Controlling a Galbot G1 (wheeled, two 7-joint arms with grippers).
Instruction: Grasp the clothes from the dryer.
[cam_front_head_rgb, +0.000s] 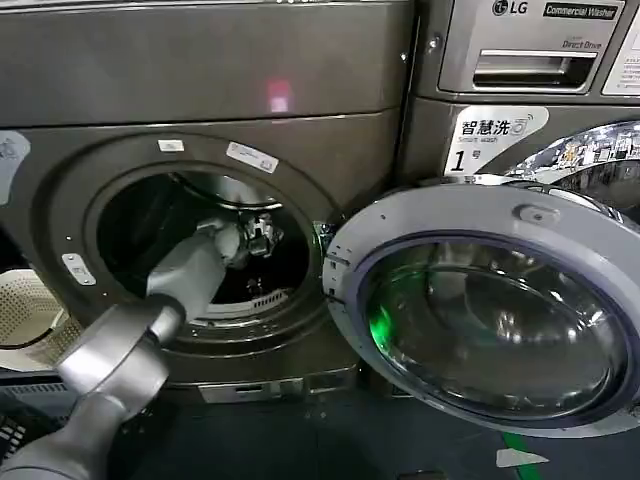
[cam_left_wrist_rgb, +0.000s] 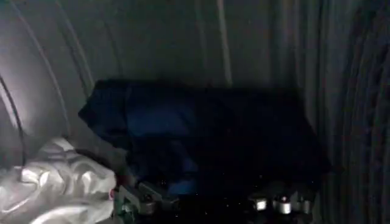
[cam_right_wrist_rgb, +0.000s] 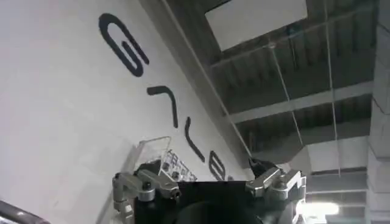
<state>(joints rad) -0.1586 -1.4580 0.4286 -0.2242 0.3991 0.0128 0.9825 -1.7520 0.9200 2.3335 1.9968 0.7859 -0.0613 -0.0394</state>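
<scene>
The clothes (cam_left_wrist_rgb: 201, 137) lie inside the drum of the dryer (cam_front_head_rgb: 200, 90) as a small heap: a dark navy piece, folded into a broad slab with a faint blue sheen on one side, sits against the ribbed steel wall, and a crumpled white-grey piece (cam_left_wrist_rgb: 55, 182) lies just beside it, touching its lower edge. The navy piece takes up the middle of the left wrist view; the drum wall curves well clear behind and around it.

The left gripper (cam_front_head_rgb: 258, 237) is inside the round opening, its grey arm reaching in from the lower left and through the porthole rim (cam_front_head_rgb: 70, 215). In the left wrist view its fingers (cam_left_wrist_rgb: 143, 201) stand spread apart, one close to the white-grey cloth, the other (cam_left_wrist_rgb: 280, 204) at the far side under the navy piece — whether they touch the fabric cannot be told in the dim light.

There is open room between the arm and the rim on the upper and right sides of the opening; the arm passes close to the lower left edge. The door (cam_front_head_rgb: 490, 305) is swung fully open to the right, away from the arm. A pale woven basket (cam_front_head_rgb: 30, 315) stands at the left edge.

The right gripper (cam_right_wrist_rgb: 207, 185) points up at a white wall and ceiling beams, fingers spread and holding nothing.
</scene>
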